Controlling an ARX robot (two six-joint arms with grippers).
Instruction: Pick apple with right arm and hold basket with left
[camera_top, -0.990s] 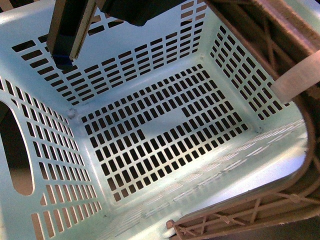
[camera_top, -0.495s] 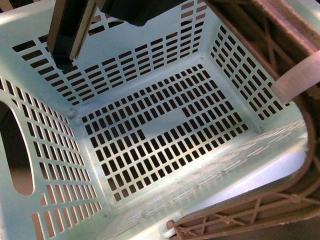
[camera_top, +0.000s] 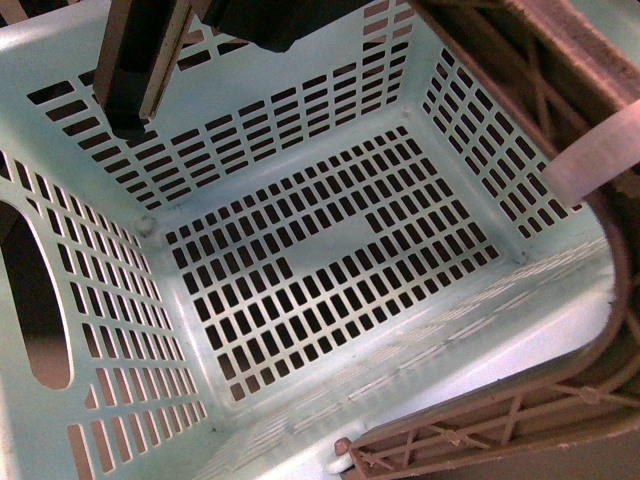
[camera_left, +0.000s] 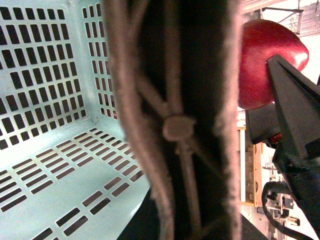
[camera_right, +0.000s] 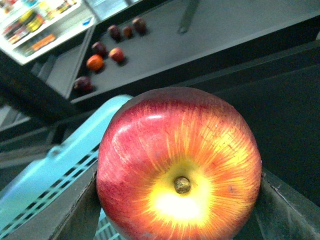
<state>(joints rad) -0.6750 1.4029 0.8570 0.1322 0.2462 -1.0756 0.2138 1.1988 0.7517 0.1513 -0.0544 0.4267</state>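
The pick looks done. The right fingers (camera_right: 75, 215) are clenched on the apple (camera_right: 180, 160), one on each flank, with its stalk end toward the wrist camera. It hangs in the air close beside the basket (camera_top: 560, 330), outside the rim and near a handle (camera_left: 175, 130), not on the tabletop (camera_right: 225, 30).

The hold is harder to judge. The basket fills the front view at a tilt, and the handle sits blurred right up against the left wrist camera, which suggests the left arm has it. But the left fingers are hidden, so I cannot tell whether they are clenched or released.

If that grip is real, both halves of the task are met and what remains is only to keep them so. The basket floor is bare; nothing is in it.

Count: one apple, one basket with two brown handles — one bearing a white band — and seven small fruits (camera_right: 94, 62) on the far tabletop, mostly dark, one orange.
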